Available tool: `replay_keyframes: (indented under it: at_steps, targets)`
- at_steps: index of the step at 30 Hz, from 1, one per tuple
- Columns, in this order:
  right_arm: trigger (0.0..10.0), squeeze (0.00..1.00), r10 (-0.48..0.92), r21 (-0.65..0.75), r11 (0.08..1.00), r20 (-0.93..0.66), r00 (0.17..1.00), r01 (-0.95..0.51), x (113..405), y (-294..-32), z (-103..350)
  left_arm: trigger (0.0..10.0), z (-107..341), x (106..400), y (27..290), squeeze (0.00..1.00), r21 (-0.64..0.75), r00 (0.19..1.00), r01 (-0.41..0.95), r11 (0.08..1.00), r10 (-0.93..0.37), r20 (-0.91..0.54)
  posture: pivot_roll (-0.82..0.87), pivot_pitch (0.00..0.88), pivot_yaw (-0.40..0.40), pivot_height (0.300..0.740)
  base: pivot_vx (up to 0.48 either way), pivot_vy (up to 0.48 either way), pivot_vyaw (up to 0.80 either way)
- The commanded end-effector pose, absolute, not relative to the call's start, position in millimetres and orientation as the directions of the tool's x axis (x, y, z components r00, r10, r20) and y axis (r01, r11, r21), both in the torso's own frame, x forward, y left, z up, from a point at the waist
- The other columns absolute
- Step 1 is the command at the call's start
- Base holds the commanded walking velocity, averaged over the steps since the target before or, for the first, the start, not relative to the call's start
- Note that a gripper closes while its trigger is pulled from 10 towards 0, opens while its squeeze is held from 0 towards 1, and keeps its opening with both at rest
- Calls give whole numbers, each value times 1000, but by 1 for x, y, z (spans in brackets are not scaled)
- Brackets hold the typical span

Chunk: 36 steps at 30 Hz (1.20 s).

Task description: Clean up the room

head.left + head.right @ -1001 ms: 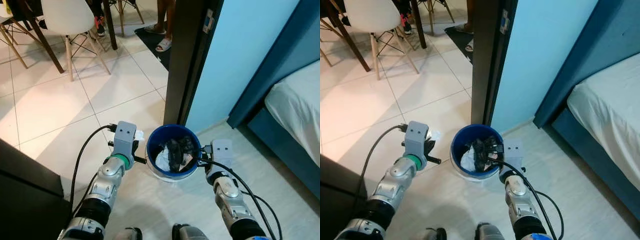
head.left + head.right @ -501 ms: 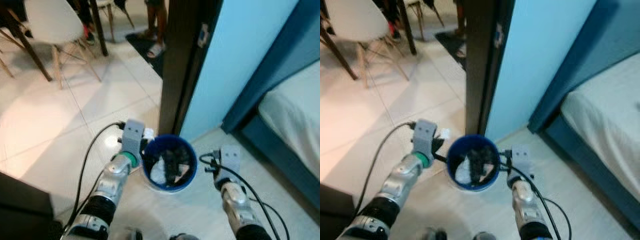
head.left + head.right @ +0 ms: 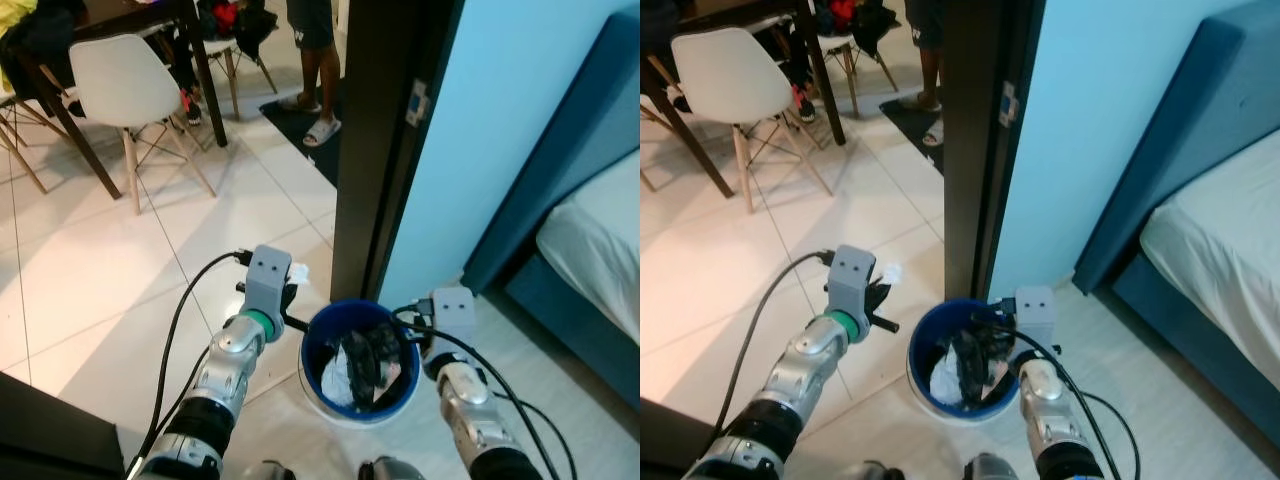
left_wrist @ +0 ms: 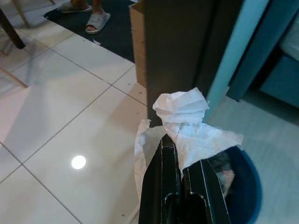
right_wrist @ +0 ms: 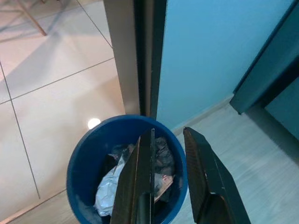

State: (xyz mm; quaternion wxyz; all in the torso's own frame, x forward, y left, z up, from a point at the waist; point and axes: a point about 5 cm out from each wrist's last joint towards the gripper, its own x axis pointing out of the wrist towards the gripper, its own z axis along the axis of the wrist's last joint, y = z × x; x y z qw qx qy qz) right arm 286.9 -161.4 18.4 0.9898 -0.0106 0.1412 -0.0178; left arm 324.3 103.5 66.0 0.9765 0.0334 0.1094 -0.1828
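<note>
Roughly, by size:
Bed: blue-framed bed with white mattress (image 3: 600, 230), right edge of the head view.
Door frame: dark wooden door frame (image 3: 385, 130), upper centre.
Chair: white plastic chair with wooden legs (image 3: 115, 85), upper left; a person's sandalled feet (image 3: 318, 120) stand near it.
Bin: round blue plastic trash bin (image 3: 360, 362), lower centre, holding dark and white rubbish.
Right gripper (image 5: 168, 154): over the bin, fingers slightly parted, holding nothing.
Left gripper (image 4: 182, 161): just left of the bin's rim, clamped on crumpled white paper tissue (image 4: 187, 123).
</note>
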Motion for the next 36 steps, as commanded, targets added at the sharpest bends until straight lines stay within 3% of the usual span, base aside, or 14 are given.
replay_keyframes:
  at_steps: [1, 20, 36]
  targets:
    - [10000, 0, -37, -18, 999, -305, 952, 33, 283, -159, 13, 10000, 60, 321, 106, 0, 27, 904, 365, 930, -348, -250, 2, 60, 82, 740, 319, 0, 0]
    - [10000, 0, -50, -23, 999, -321, 946, 45, 283, -159, 12, 10000, 59, 322, 104, 0, 82, 902, 376, 923, -345, -257, 0, 75, 86, 740, 32, 0, 0]
    - [10000, 0, -61, -24, 998, -321, 945, 56, 283, -161, 12, 10000, 58, 324, 102, 0, 68, 900, 374, 925, -344, -268, -4, 75, 90, 740, 0, -350, 0]
